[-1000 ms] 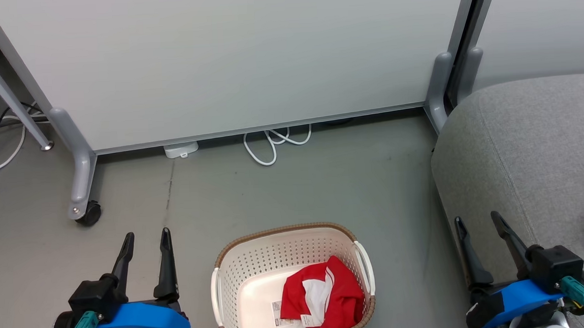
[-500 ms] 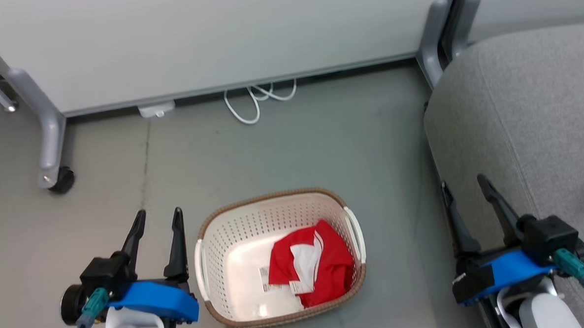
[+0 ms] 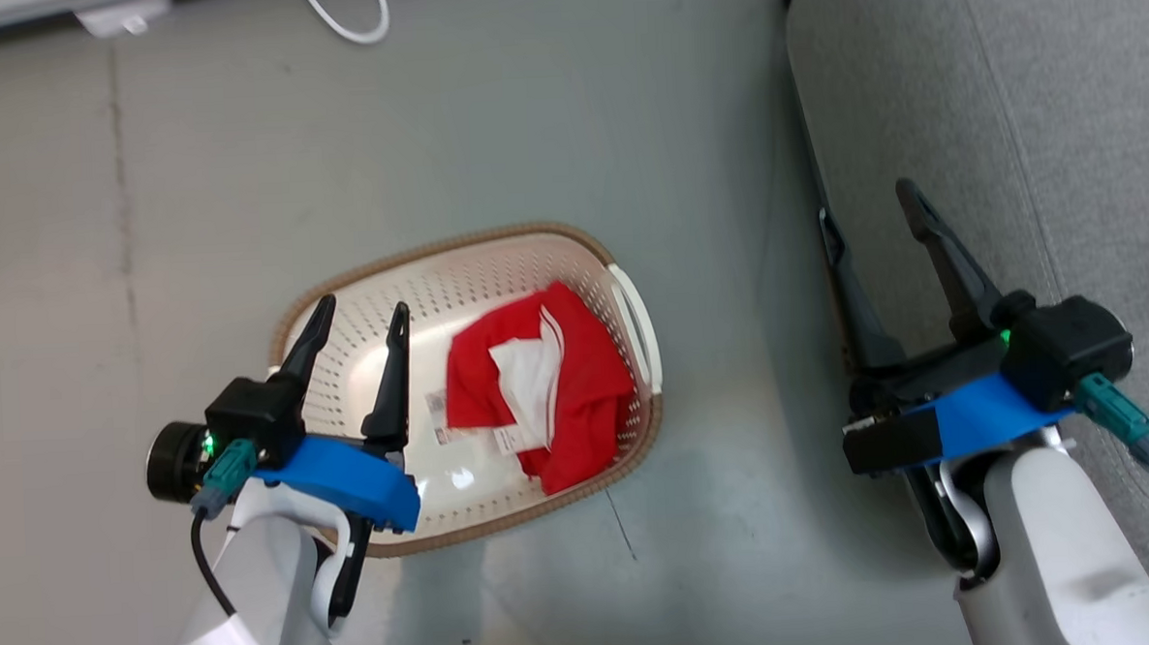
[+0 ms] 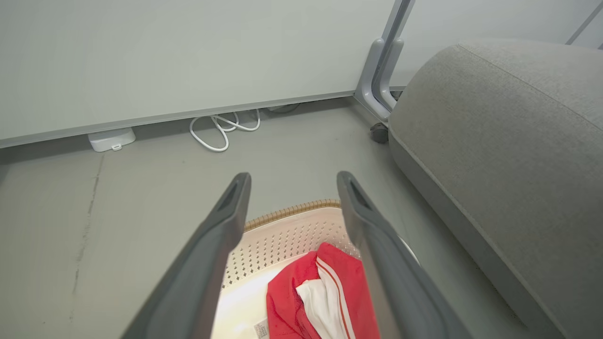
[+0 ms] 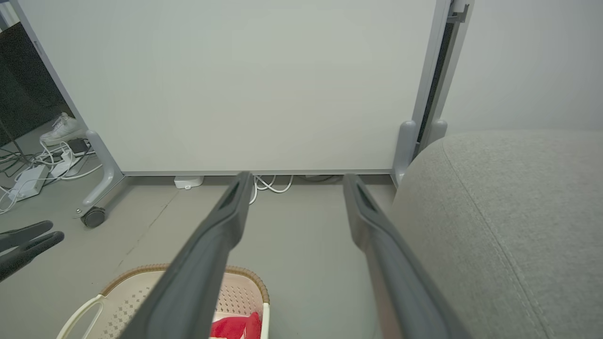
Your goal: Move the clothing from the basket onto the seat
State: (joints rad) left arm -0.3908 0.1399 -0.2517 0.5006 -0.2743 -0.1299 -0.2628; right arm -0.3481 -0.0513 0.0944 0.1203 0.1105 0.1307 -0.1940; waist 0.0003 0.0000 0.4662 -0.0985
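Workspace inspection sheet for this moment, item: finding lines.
Surface: grey floor, scuffed; the basket stands on it.
Job's things: red clothing bunched inside the basket; grey seat to the robot's right.
Clutter: small white box at the panel's foot.
Grippers: left gripper open, empty, over the basket's left side; right gripper open, empty, by the seat's edge.
Cables: white cable looped under the panel; power strip with leads farther left.
Surroundings: pale wheeled partition panel.
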